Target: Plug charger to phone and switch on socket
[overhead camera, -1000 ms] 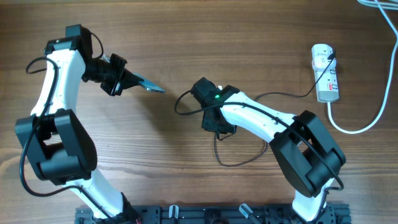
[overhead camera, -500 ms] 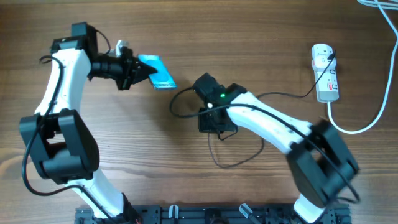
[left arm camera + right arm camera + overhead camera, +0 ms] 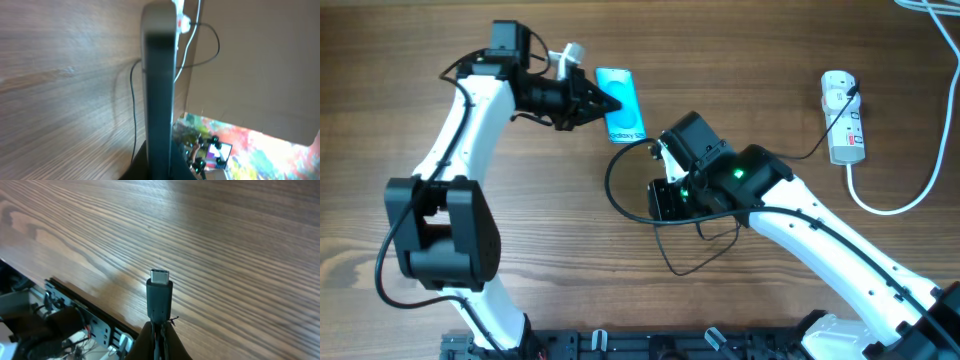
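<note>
The phone [image 3: 621, 104], teal screen up with a white band, is held above the table at its left end by my left gripper [image 3: 596, 103], which is shut on it. In the left wrist view the phone [image 3: 160, 85] shows edge-on, rising from between the fingers. My right gripper [image 3: 663, 199] is shut on the charger's small connector [image 3: 160, 294], whose metal tip sticks out past the fingertips [image 3: 150, 339]. The thin black charger cable [image 3: 672, 264] loops on the wood under the right arm and runs right to the white socket [image 3: 844, 118], where its plug sits.
A thick white cord [image 3: 910, 195] curves from the socket toward the table's right edge. Bare wooden table [image 3: 550, 250] lies between the arms. A black rail [image 3: 650, 345] with the arm bases runs along the near edge.
My left arm has carried the phone to the right and farther back, turning its screen up. My right arm has swung and stretched out, its gripper staying near the middle with the connector.
</note>
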Available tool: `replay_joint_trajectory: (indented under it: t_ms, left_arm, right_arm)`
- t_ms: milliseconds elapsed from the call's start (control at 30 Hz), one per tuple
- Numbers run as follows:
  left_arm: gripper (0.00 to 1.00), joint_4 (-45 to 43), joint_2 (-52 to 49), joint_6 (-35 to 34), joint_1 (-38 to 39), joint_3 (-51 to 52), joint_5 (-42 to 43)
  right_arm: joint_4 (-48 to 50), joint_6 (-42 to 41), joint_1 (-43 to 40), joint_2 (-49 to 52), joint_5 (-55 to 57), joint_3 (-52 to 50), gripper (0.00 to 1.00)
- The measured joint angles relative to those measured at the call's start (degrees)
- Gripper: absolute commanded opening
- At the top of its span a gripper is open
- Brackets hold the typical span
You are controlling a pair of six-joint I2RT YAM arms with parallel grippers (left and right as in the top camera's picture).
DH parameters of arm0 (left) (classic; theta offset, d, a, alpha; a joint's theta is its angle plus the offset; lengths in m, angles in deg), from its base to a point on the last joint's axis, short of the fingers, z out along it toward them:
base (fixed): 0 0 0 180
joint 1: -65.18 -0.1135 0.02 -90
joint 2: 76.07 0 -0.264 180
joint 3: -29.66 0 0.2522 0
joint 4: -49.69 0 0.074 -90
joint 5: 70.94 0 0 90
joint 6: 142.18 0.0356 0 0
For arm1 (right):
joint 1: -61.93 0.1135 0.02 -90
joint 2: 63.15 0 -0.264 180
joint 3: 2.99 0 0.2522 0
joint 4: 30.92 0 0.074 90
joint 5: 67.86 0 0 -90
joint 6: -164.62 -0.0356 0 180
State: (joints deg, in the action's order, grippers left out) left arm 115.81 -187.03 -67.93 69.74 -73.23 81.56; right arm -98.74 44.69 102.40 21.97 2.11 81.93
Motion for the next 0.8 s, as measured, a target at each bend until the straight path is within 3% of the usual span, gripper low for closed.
replay_joint_trajectory:
  t_ms: [400,800]
  left_arm:
    - [0.04,0.17,0.0,0.26,4.35,0.0,0.07]
    - [0.04,1.79,0.0,7.37,5.62,0.0,3.58]
  right_arm:
    - [5.31,-3.3,0.0,0.0,0.68,0.0,0.04]
    - [5.46,-5.4,-0.28,0.0,2.47,0.0,0.04]
